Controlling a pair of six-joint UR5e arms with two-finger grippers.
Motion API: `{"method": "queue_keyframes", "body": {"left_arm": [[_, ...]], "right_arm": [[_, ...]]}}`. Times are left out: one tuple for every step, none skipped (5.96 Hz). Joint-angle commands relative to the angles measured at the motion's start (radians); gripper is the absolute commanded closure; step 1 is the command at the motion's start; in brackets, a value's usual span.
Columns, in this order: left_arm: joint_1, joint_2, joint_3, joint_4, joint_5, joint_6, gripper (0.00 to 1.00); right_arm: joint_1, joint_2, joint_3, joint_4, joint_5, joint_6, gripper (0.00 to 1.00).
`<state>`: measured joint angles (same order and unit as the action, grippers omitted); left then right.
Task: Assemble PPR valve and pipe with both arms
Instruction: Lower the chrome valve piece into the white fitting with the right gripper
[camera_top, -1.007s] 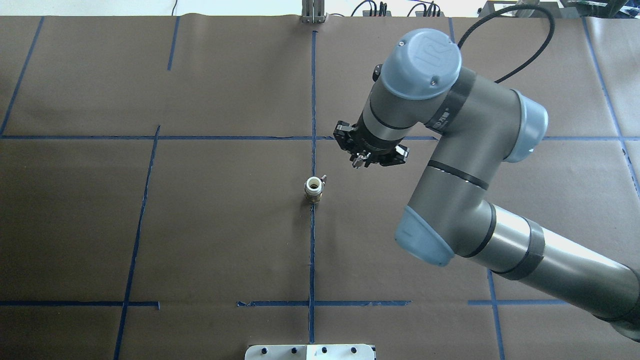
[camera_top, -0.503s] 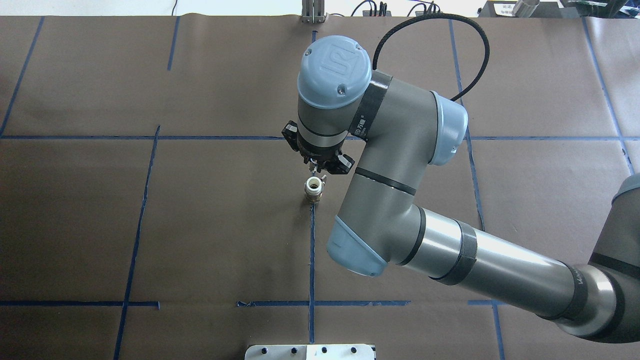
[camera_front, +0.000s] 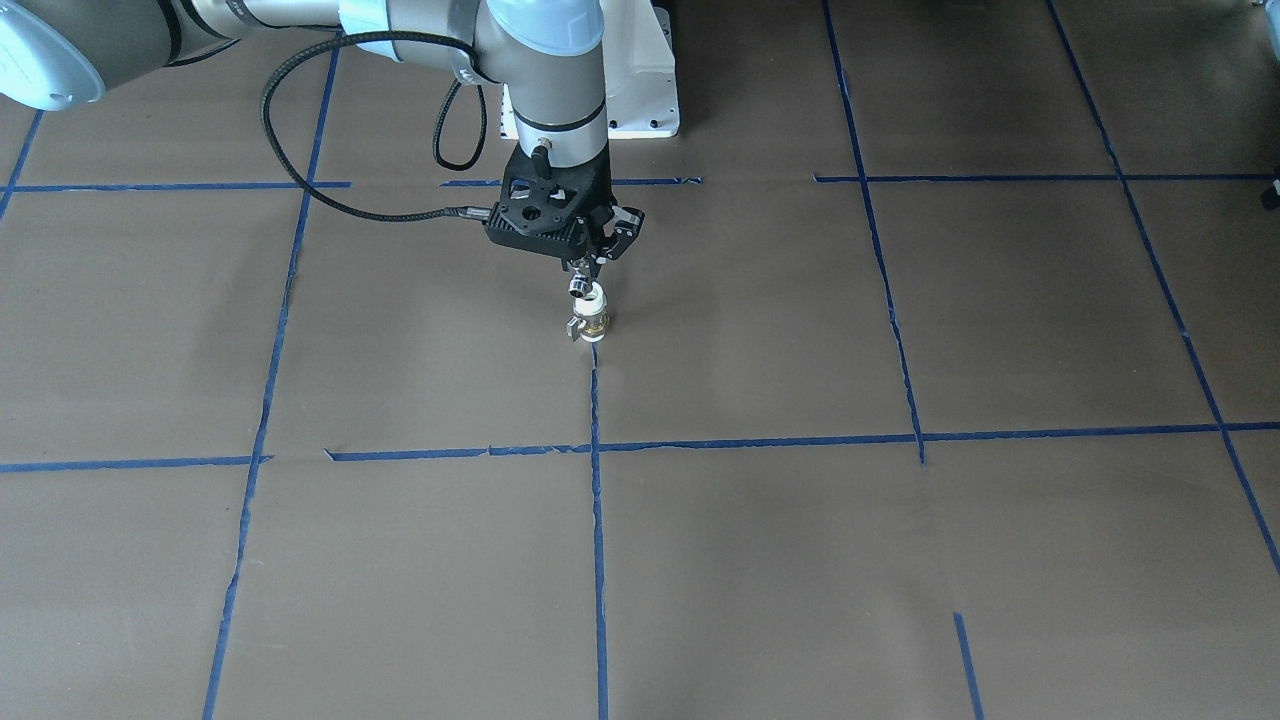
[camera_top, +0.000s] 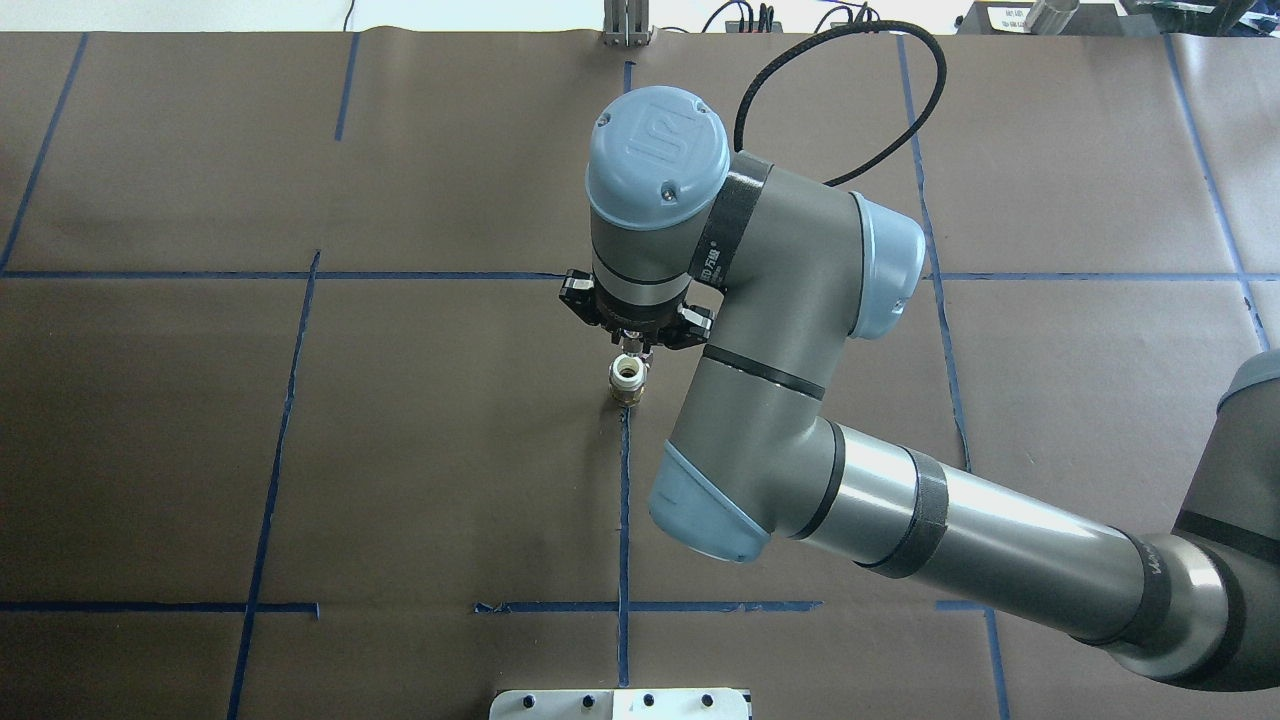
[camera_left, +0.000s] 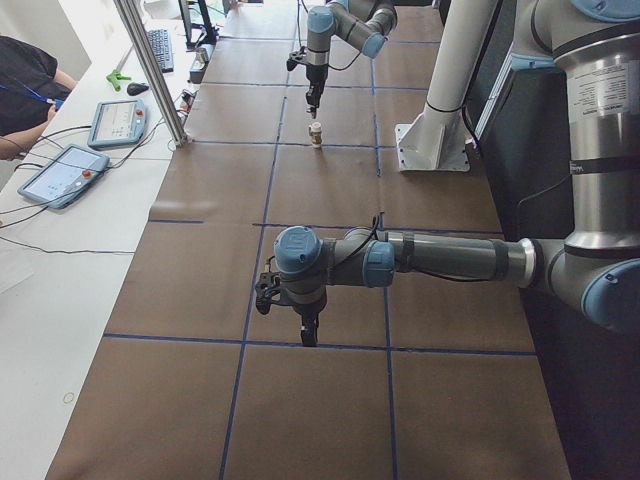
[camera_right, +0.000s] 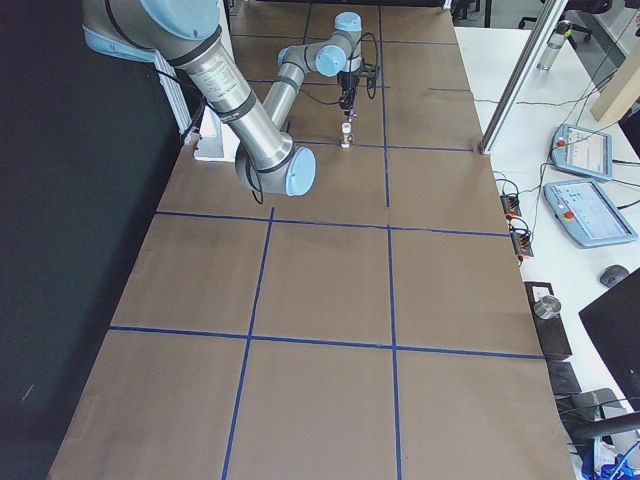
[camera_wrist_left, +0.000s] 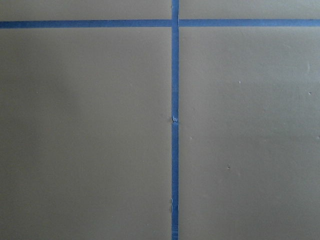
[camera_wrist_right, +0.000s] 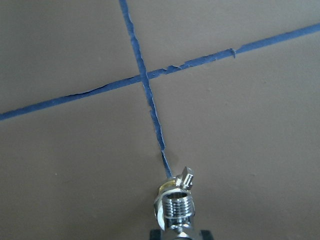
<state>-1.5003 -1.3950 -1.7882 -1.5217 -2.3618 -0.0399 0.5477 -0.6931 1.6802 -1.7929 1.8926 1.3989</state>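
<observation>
Brown table (camera_top: 400, 450): PPR valve (camera_top: 626, 379) upright, pipe (camera_wrist_right: 177, 210) held vertical above it.

I saw the worktop (camera_top: 450, 450) covered in brown paper gridded with blue tape (camera_top: 624, 500); a teach pendant (camera_left: 60, 175) lay on a white side desk (camera_left: 60, 300).

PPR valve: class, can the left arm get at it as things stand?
Probably, sideways: nothing stands between the left claw and the PPR valve; the right claw, holding the pipe, covers only its top.
</observation>
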Motion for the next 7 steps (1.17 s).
{"method": "queue_keyframes", "body": {"left_arm": [[0.000, -0.002, 0.001, 0.000, 0.001, 0.000, 0.00], [0.000, -0.002, 0.000, 0.000, 0.001, 0.000, 0.00], [0.000, -0.002, -0.002, 0.000, -0.001, 0.000, 0.00], [0.000, -0.004, -0.002, 0.000, -0.001, 0.000, 0.00], [0.000, -0.002, -0.002, 0.000, -0.001, 0.000, 0.00], [0.000, -0.002, -0.003, 0.000, -0.001, 0.000, 0.00], [0.000, -0.002, 0.000, 0.000, -0.001, 0.000, 0.00]], "right_arm": [[0.000, 0.004, 0.001, -0.005, 0.002, -0.264, 1.00], [-0.006, -0.002, 0.000, -0.005, -0.012, -0.363, 1.00], [-0.020, -0.002, -0.002, -0.003, -0.039, -0.368, 1.00], [-0.034, 0.000, -0.005, -0.002, -0.044, -0.368, 1.00], [-0.043, 0.003, -0.008, -0.002, -0.046, -0.368, 1.00], [-0.051, 0.004, -0.010, -0.002, -0.062, -0.367, 1.00], [-0.054, 0.003, -0.013, -0.002, -0.064, -0.367, 1.00]]}}
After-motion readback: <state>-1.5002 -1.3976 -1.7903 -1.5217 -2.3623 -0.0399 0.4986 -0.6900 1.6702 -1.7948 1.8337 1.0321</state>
